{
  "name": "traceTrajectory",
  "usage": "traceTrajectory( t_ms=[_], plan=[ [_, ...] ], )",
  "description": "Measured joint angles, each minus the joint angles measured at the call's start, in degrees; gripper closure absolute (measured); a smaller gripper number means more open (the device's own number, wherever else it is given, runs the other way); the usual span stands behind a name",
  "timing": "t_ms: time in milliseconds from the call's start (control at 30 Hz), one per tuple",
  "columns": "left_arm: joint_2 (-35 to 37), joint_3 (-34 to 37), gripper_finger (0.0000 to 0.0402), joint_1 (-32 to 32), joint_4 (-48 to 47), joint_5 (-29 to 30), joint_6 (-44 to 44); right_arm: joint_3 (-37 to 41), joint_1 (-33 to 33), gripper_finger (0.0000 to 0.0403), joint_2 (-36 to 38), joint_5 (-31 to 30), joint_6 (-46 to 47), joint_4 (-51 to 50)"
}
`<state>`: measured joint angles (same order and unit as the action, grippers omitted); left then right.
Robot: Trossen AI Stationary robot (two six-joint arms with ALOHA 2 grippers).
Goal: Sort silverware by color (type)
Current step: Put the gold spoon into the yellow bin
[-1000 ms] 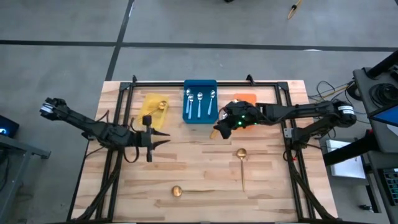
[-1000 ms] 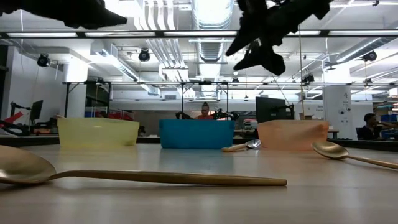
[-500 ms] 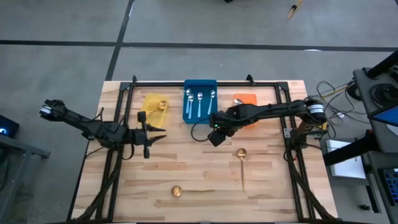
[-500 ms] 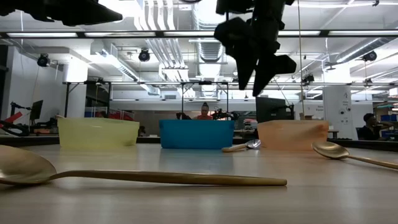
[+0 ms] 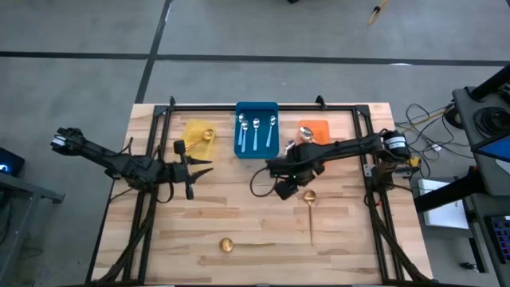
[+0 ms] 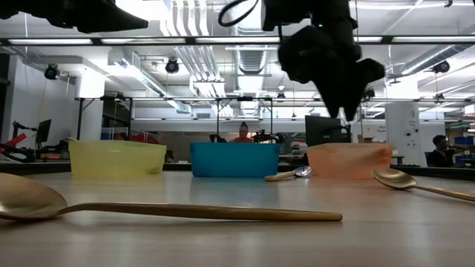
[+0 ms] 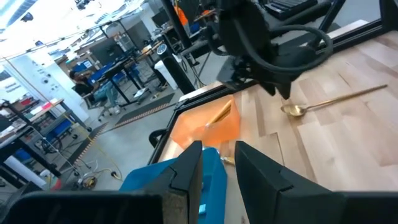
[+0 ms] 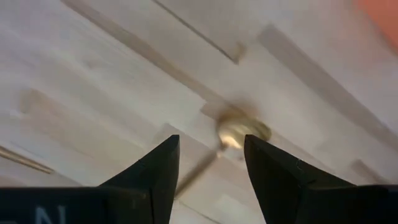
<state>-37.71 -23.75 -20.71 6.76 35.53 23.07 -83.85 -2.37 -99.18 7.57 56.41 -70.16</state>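
Observation:
My right gripper [image 5: 288, 190] hangs open and points down over the table's middle. It is just left of the bowl of a gold spoon [image 5: 309, 196], which lies flat with its handle toward the near edge. In the right wrist view the bowl [image 8: 242, 132] shows between and beyond the fingers, untouched. A second gold spoon [image 5: 227, 245] lies near the front edge. A spoon [image 6: 289, 174] with a silver bowl lies on the table beside the orange bin [image 5: 315, 129]. My left gripper [image 5: 198, 166] waits at the left, level and open, holding nothing.
Three bins stand in a row at the far edge. The yellow bin [image 5: 198, 134] holds a gold spoon, the blue bin [image 5: 256, 127] holds four blue-handled spoons, and the orange bin is at the right. A black frame [image 5: 263, 106] borders the table's far side.
My right gripper has swung away from the orange bin toward the near edge. It has tipped from slanting to pointing straight down and has sunk a little, ending beside the gold spoon's bowl. Its fingers have stayed open. No spoon has moved.

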Motion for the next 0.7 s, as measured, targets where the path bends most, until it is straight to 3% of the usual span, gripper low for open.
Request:
traceTrajectory(
  t_ms=[300,500,700],
  plan=[
    [-0.43,-0.66,0.0325,0.00,0.63,0.04,-1.65,5.65,-2.20,0.0232,0.02,0.64,5.39,-0.62],
    [-0.44,-0.72,0.0325,-0.02,0.55,0.04,-2.86,10.34,-4.97,0.0229,0.04,5.94,9.64,0.72],
    [-0.55,-0.72,0.0325,-0.02,0.40,0.04,-5.18,13.61,-9.36,0.0214,0.07,7.50,16.08,4.95]
  ],
)
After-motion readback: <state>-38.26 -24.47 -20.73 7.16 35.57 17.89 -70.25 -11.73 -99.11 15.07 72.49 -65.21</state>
